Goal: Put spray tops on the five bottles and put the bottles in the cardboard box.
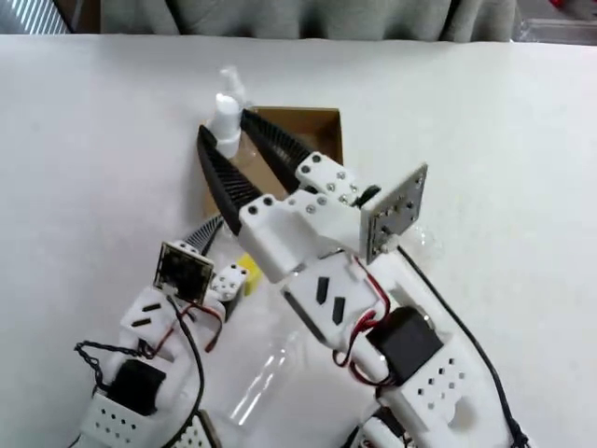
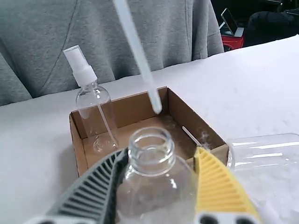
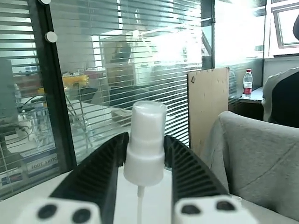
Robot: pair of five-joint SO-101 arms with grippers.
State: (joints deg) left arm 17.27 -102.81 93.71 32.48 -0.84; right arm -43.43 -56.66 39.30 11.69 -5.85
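My left gripper [image 2: 161, 156] is shut on a clear bottle [image 2: 152, 175] with an open neck, held upright between its grey and yellow fingers in front of the cardboard box [image 2: 122, 108]. My right gripper [image 3: 145, 141] is shut on a white spray top [image 3: 145, 154]. Its thin dip tube [image 2: 138, 56] hangs down above and just beyond the open neck, over the box. In the high view the right gripper [image 1: 226, 123] holds the spray top [image 1: 226, 112] at the box's [image 1: 312, 126] left edge. One bottle with a spray top [image 2: 92, 100] stands in the box's far corner.
A capless clear bottle [image 2: 266, 149] lies on the table beside the box. Another clear bottle [image 1: 264, 375] lies between the two arm bases. A person in a grey top sits behind the table's far edge. White table [image 1: 504, 140] spreads to both sides.
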